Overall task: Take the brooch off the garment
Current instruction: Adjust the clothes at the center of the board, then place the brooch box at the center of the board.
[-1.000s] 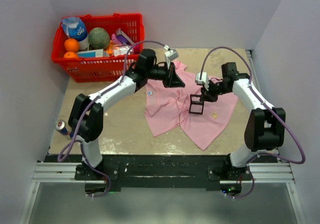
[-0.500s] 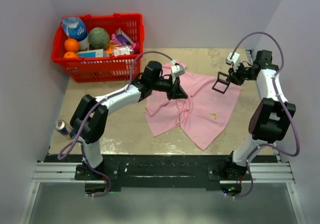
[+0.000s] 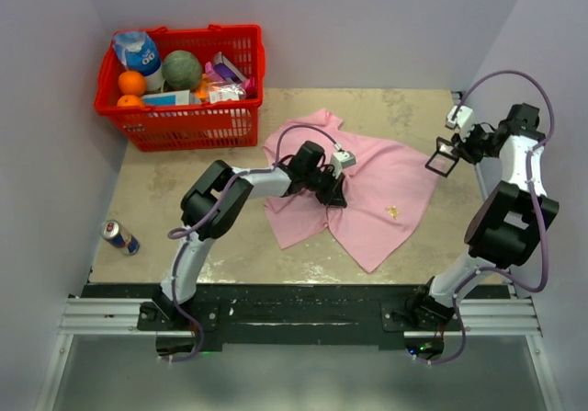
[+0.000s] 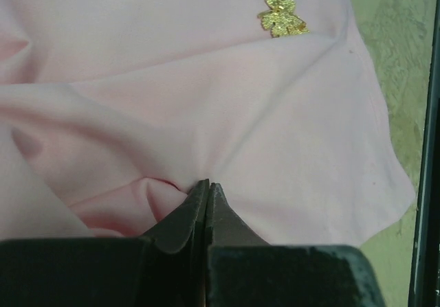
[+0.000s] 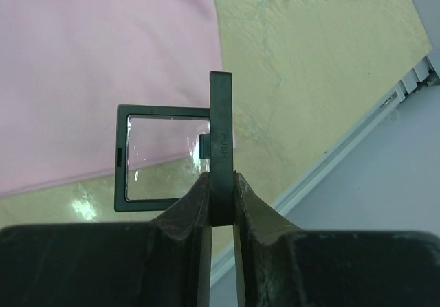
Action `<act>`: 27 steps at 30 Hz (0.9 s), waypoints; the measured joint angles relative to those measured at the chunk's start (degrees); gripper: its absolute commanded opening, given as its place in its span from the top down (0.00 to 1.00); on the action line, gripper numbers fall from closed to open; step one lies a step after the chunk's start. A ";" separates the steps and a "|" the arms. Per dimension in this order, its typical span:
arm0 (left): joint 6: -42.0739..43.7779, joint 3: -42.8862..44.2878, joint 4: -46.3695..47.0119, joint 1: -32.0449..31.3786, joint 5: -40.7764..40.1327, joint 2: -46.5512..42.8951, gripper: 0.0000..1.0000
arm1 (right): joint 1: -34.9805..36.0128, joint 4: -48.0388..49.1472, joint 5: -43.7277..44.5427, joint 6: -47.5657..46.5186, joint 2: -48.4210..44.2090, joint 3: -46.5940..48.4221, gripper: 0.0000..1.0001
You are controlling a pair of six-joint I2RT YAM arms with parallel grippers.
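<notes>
**Now the brooch (image 4: 282, 15) lies in the open, with nothing gripping it**

Your left claw (image 4: 207, 189) is closed tip to tip on a small fold of the shirt (image 4: 227, 108), and creases run out from the pinch. A second ago it sat up near the collar; it has since come down to the middle of the cloth. Ahead of the tips and well apart from them, the brooch sits on a smooth stretch of the shirt near the hem, and it looks still pinned.

Your right claw (image 5: 221, 183) is clamped on a black frame (image 5: 165, 157) with a clear pane. A second ago it hovered over the shirt beside the brooch. It has now swung out past the shirt's right edge, over bare table (image 5: 309, 60).

For the task, this looks like a setup. The cloth is anchored and lies flatter on the brooch side, but the brooch itself is untouched. Your right hand is busy with the frame and far off, so you will likely need to bring it back in.

Farther out, the red basket (image 3: 184, 128) and the can (image 3: 119, 236) play no part.
</notes>
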 measured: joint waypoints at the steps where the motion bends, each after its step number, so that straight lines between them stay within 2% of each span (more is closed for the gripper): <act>1: 0.37 0.00 -0.90 0.48 -0.28 -0.22 1.00 | -0.39 0.22 0.44 -1.49 -0.26 -0.63 1.00; 4: 2.38 -2.08 -3.28 2.29 -1.14 -2.36 1.00 | -0.68 0.07 0.87 -4.98 -0.52 -1.81 1.00; 8: 7.65 -10.49 -7.41 6.60 -2.99 -9.62 1.00 | -0.42 -0.79 0.72 -8.85 0.31 -1.40 1.00; 14: 19.82 -21.46 -13.62 12.74 -6.23 -20.11 1.00 | -0.28 -2.97 0.42 -20.20 3.39 -1.18 1.00; 17: 24.48 -22.95 -15.82 12.85 -6.88 -22.10 1.00 | -0.26 -4.20 0.37 -25.20 5.01 -1.40 1.00; 25: 27.89 -22.45 -18.08 12.55 -6.60 -22.18 0.98 | -0.28 -10.29 -1.42 -33.51 12.92 2.14 0.99; 27: 28.96 -22.25 -18.71 12.55 -6.34 -22.18 0.98 | -0.28 -12.31 -2.25 -35.41 14.05 3.04 0.93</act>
